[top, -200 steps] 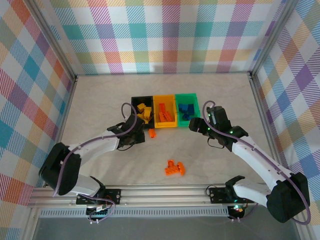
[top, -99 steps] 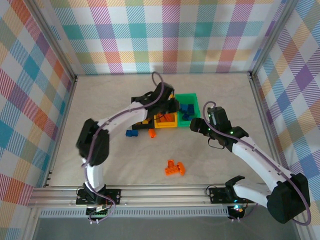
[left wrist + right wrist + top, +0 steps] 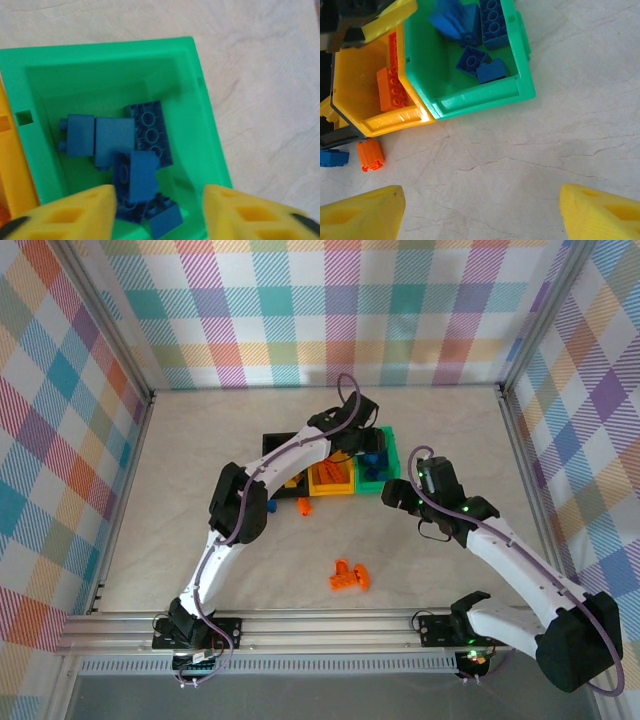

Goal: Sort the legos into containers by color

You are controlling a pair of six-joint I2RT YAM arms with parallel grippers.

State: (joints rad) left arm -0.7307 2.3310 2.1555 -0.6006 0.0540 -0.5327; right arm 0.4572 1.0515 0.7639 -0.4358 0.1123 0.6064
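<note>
My left gripper (image 3: 159, 202) hangs open over the green bin (image 3: 100, 52), blue legos (image 3: 115, 140) below; right gripper (image 3: 480, 200) gapes wide, empty.

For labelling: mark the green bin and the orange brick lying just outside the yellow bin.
green bin (image 3: 480, 99): right wrist view, near wall.
orange brick (image 3: 370, 154): right wrist view, its middle.

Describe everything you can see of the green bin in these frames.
The green bin is a small open-top rectangular container of glossy-looking plastic, with a thick rim and a small slot in one wall. It stands upright on the table, one long side against the yellow-orange bin. Several blue bricks lie loosely piled inside, one of them tilted. The left gripper hovers above it with its jaws open, not touching the bin.
</note>
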